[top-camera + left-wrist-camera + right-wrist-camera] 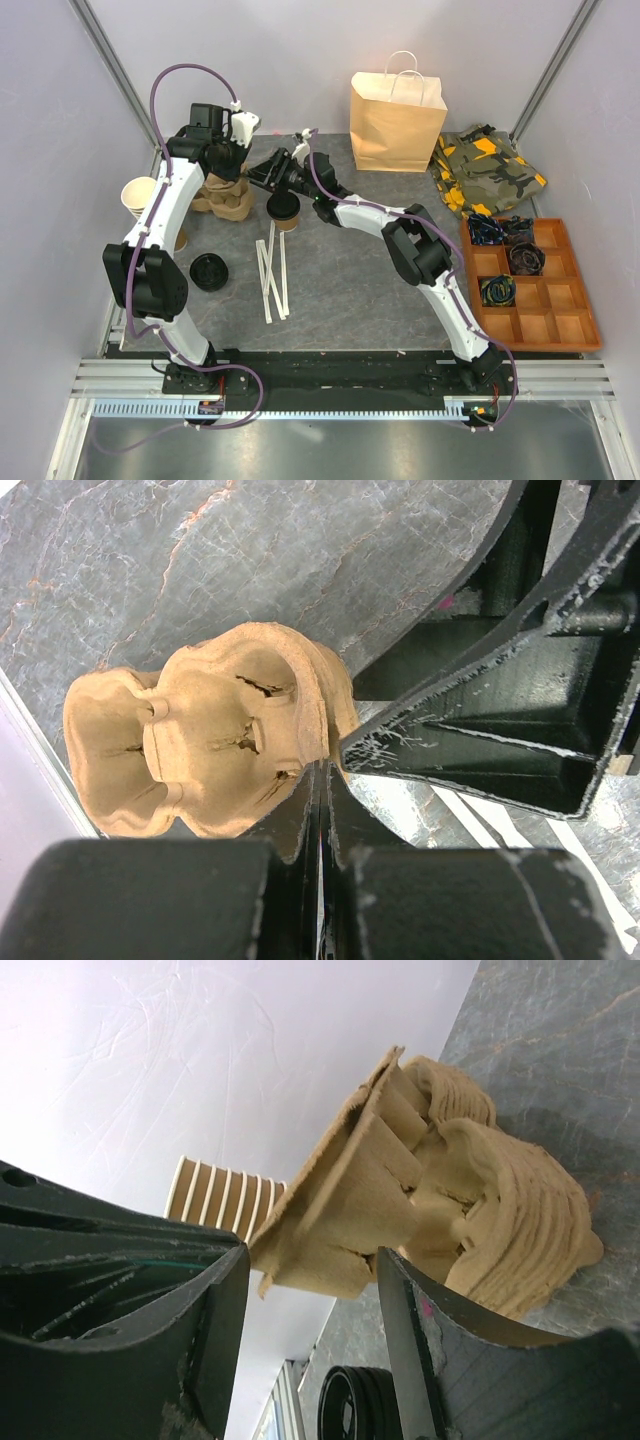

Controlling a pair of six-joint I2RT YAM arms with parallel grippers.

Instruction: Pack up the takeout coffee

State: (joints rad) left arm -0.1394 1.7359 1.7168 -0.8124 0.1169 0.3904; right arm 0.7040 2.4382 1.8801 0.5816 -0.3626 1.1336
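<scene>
The takeout coffee [283, 207], a small brown cup with a black lid, stands on the table just below my right gripper [263, 172]; it shows in neither wrist view. My left gripper [233, 158] [325, 775] is shut on the rim of a tan pulp cup carrier [200, 735], holding it tilted above the stack of carriers [226, 198] [515, 1230]. My right gripper [312, 1260] is open, its fingers on either side of a pocket of the raised carrier [345, 1205]. The brown paper bag [397, 125] stands upright at the back.
A tall stack of brown cups [140, 200] [225, 1200] lies at the left wall. A stack of black lids [209, 271] [360, 1410] and white stir sticks [272, 270] lie in front. A camouflage cloth [485, 170] and a wooden compartment tray [530, 285] are at the right.
</scene>
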